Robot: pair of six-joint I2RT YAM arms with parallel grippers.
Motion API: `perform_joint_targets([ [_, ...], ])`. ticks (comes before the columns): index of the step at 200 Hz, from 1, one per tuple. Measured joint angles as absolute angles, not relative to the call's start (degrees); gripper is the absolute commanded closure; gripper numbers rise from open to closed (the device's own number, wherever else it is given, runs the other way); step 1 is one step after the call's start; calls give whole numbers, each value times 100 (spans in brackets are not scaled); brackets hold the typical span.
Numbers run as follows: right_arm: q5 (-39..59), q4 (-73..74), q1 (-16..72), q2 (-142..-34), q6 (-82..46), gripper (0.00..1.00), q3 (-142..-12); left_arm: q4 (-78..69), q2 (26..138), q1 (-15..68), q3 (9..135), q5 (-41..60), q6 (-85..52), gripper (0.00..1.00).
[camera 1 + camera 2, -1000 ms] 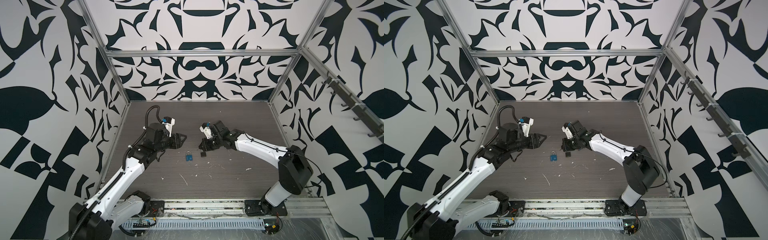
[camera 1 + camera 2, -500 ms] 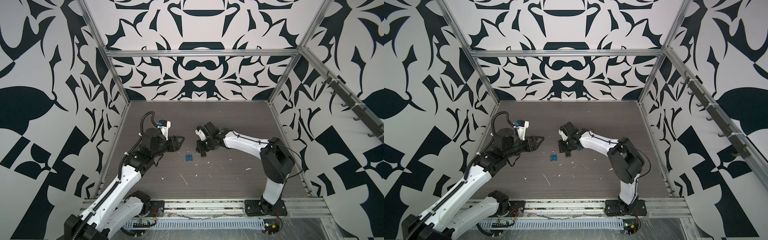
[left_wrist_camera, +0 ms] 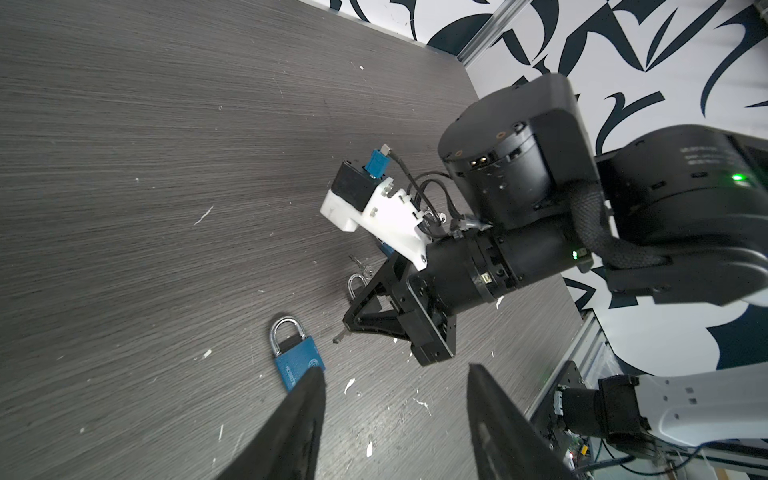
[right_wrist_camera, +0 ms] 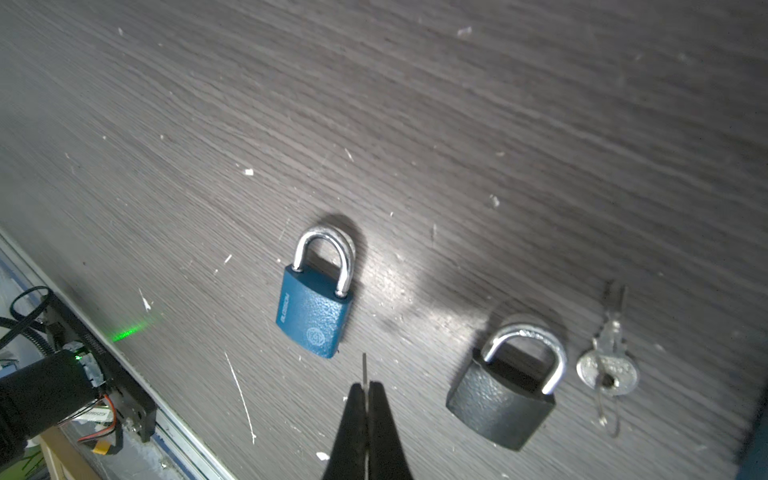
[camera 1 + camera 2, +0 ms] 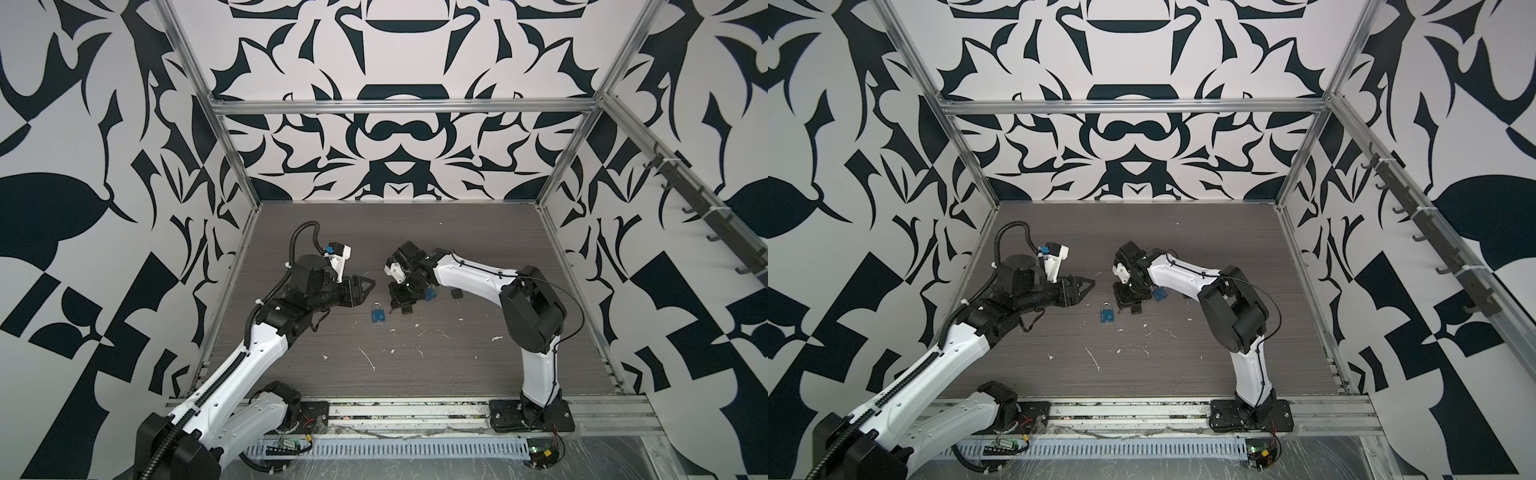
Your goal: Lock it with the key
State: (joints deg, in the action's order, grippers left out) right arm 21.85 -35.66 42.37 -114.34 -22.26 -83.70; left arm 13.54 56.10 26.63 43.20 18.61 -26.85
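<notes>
A blue padlock (image 5: 378, 316) (image 5: 1107, 314) (image 4: 314, 309) lies flat on the dark tabletop, its shackle pointing to the back wall. My right gripper (image 5: 392, 308) (image 5: 1120, 306) (image 4: 365, 386) is shut on a key (image 4: 364, 368). The thin blade sticks out past the fingertips, just short of the padlock's bottom corner. My left gripper (image 5: 371, 284) (image 5: 1090, 284) (image 3: 395, 371) hovers open and empty to the left of the padlock (image 3: 297, 365). In the left wrist view the key tip (image 3: 338, 338) points down beside the padlock.
A black padlock (image 4: 505, 399) (image 5: 407, 309) lies right of the blue one, under my right gripper. A spare key ring (image 4: 607, 365) lies beyond it. Another blue object (image 5: 430, 295) lies under the right forearm. White flecks dot the table (image 5: 415, 232).
The right arm's elbow has swung left and up, and its gripper has crept with the key toward the blue padlock. The left gripper has hardly moved.
</notes>
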Motion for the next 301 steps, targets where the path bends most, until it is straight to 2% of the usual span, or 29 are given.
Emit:
perform_joint_targets([
  [32,2222,-3623,4237,-11544,-2198,100,-8412,1343,5721,2663,4320,1959,-2674,43],
  [97,2294,-3566,4237,-11675,-2169,80,-8466,1275,5778,2663,4320,2064,-2674,43],
  [171,2204,-3186,4237,-11858,-2279,76,-8495,1238,5789,2663,4294,2062,-2689,43],
  [183,2189,-3048,4235,-11780,-2331,76,-8407,1192,5815,2663,4259,2043,-2716,36],
  [192,2178,-2941,4230,-11690,-2368,75,-8326,1173,5852,2665,4250,1999,-2727,18],
  [195,2174,-2899,4224,-11649,-2388,75,-8289,1168,5865,2665,4248,1951,-2740,16],
  [201,2165,-2829,4213,-11570,-2403,74,-8232,1164,5883,2665,4244,1865,-2749,6],
  [206,2158,-2755,4209,-11480,-2416,71,-8165,1155,5885,2665,4237,1789,-2746,0],
  [221,2115,-2552,4180,-11181,-2453,62,-7959,1100,5861,2665,4202,1431,-2770,1],
  [238,2025,-2292,4128,-10720,-2462,40,-7660,867,5743,2665,4053,921,-2709,1],
  [250,1920,-2187,4073,-10368,-2460,30,-7470,648,5629,2665,3916,517,-2578,1],
  [301,1315,-2049,3649,-8901,-2338,17,-6794,-1201,5572,2665,3072,-1275,-847,1],
])
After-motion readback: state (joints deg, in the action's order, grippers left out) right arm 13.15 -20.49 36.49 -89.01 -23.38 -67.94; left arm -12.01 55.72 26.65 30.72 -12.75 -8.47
